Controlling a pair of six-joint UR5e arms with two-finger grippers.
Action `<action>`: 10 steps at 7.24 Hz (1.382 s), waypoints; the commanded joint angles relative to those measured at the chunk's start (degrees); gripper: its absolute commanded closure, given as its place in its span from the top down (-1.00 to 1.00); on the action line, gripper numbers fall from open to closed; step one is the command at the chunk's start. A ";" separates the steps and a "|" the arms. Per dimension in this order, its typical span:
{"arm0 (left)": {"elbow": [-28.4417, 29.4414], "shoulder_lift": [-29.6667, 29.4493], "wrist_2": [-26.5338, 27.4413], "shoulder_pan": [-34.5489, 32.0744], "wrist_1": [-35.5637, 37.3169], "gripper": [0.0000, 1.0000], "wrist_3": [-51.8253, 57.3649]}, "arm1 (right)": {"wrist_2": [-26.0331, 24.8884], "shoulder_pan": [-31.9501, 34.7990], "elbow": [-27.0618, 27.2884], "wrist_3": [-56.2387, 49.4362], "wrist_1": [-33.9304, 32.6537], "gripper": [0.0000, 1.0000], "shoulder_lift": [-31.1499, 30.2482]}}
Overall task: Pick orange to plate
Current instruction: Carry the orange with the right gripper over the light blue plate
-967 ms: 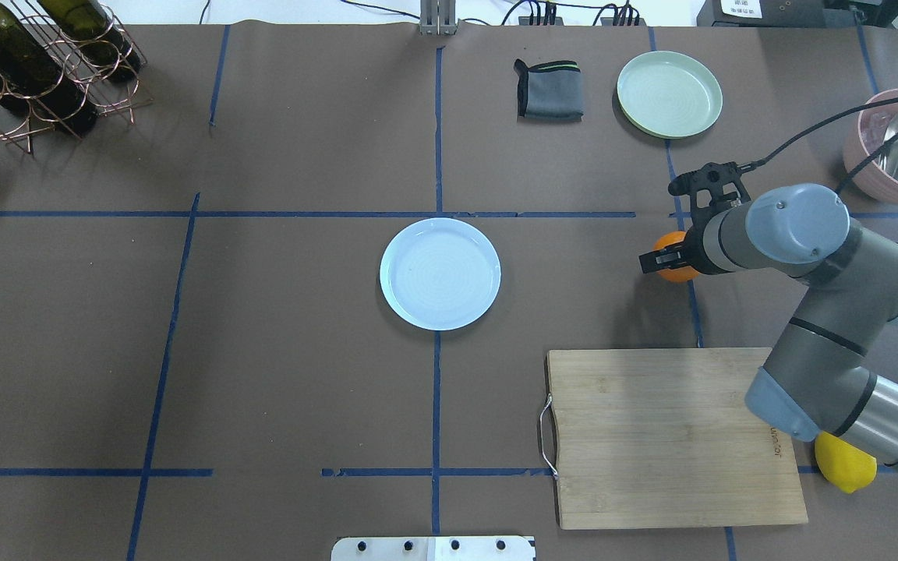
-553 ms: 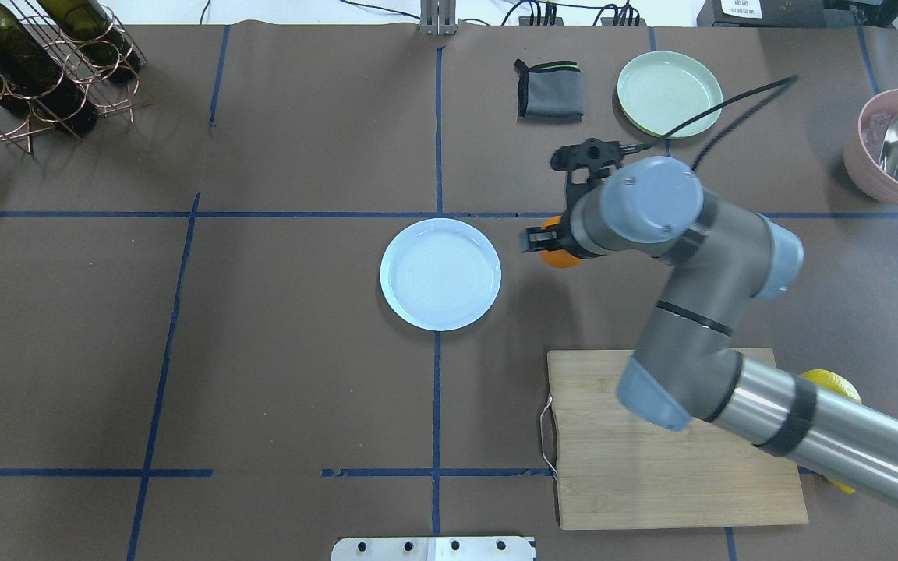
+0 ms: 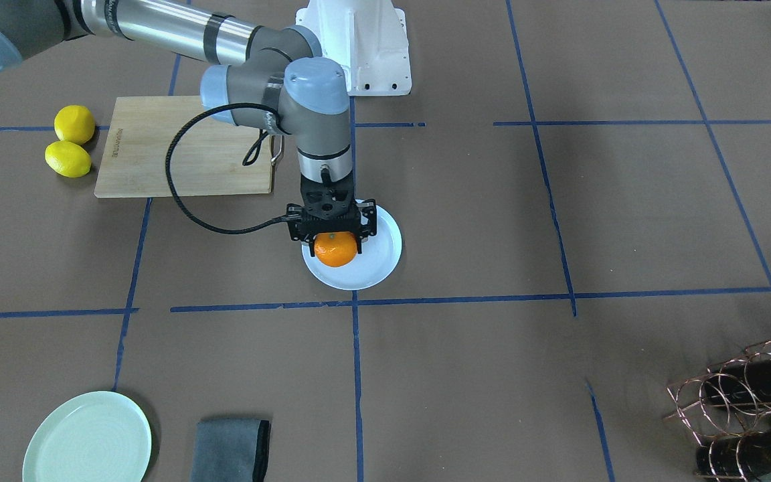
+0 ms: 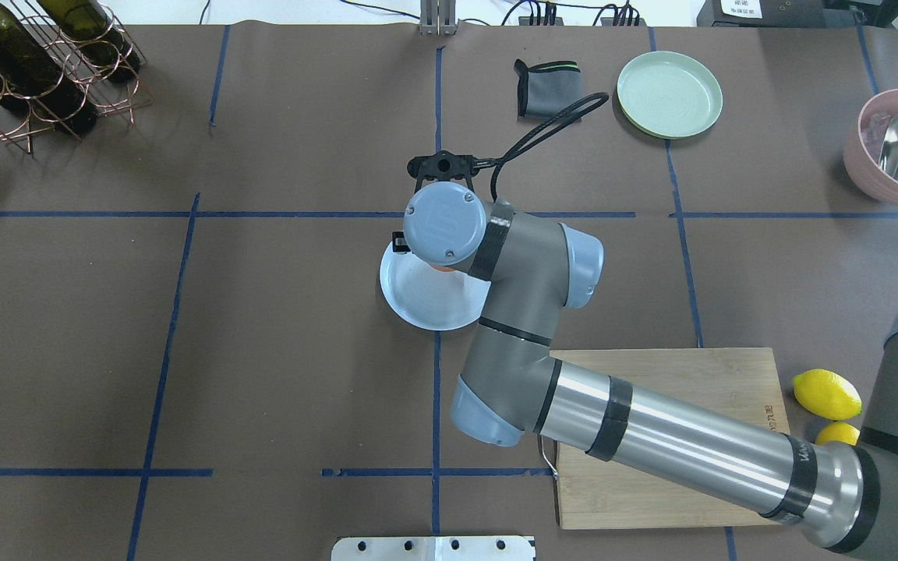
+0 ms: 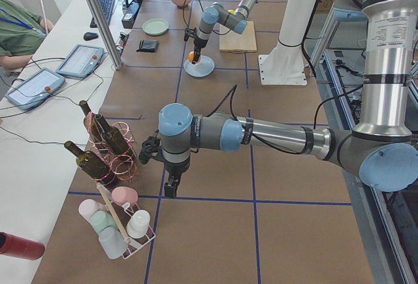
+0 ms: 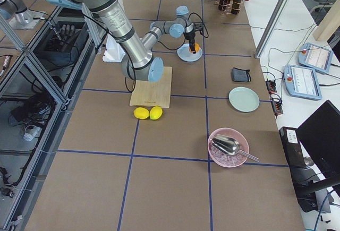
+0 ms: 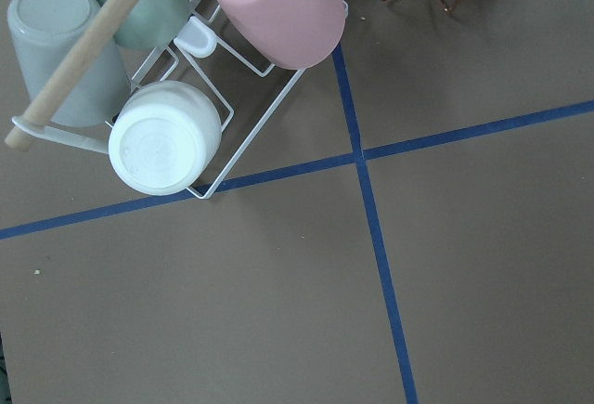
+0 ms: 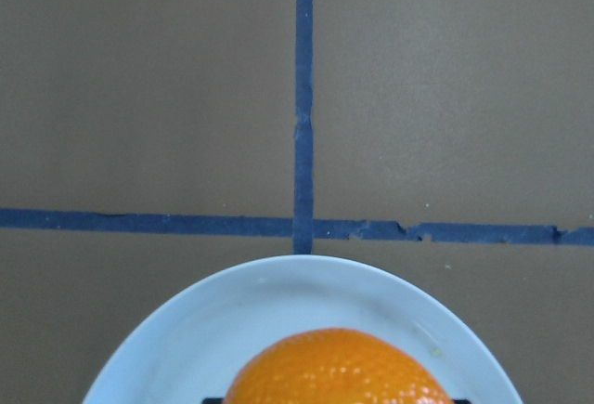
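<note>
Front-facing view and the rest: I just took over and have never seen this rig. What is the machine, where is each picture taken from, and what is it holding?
These are two robot arms at a brown table. One camera faces the robot across the table, one looks down from behind it, two look along the table from its ends, and one rides on each wrist. The right hand is closed on an orange over a white plate; whether the fruit touches it I cannot tell. Also on the table: a cutting board, two lemons, a green plate, a grey cloth, a bottle rack. The left hand hangs near a cup rack; open or shut, I cannot tell.
</note>
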 commanded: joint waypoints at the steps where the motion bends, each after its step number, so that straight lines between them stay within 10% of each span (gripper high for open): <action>1: -0.36 0.08 -0.16 0.01 0.07 1.00 0.01 | -3.07 -2.09 -2.43 0.42 -3.33 -0.33 0.88; 2: -0.36 0.16 -1.11 -0.08 0.07 1.00 0.01 | -3.16 -2.27 -2.26 0.33 -3.71 -0.14 1.06; 3: -0.28 0.16 -1.12 0.01 0.07 1.00 0.01 | -3.07 -2.36 -2.43 0.33 -3.80 0.78 1.93; 4: -0.28 0.16 -1.21 0.01 0.07 1.00 0.01 | -2.90 -2.36 -1.91 0.33 -4.58 1.00 2.28; 7: -0.28 0.16 -1.21 0.01 -0.02 1.00 0.10 | -1.33 -0.18 0.36 -1.76 -6.34 1.00 3.52; 10: 0.07 0.51 -1.21 0.01 0.51 1.00 0.36 | 17.26 15.16 8.70 -22.26 -12.76 1.00 -2.42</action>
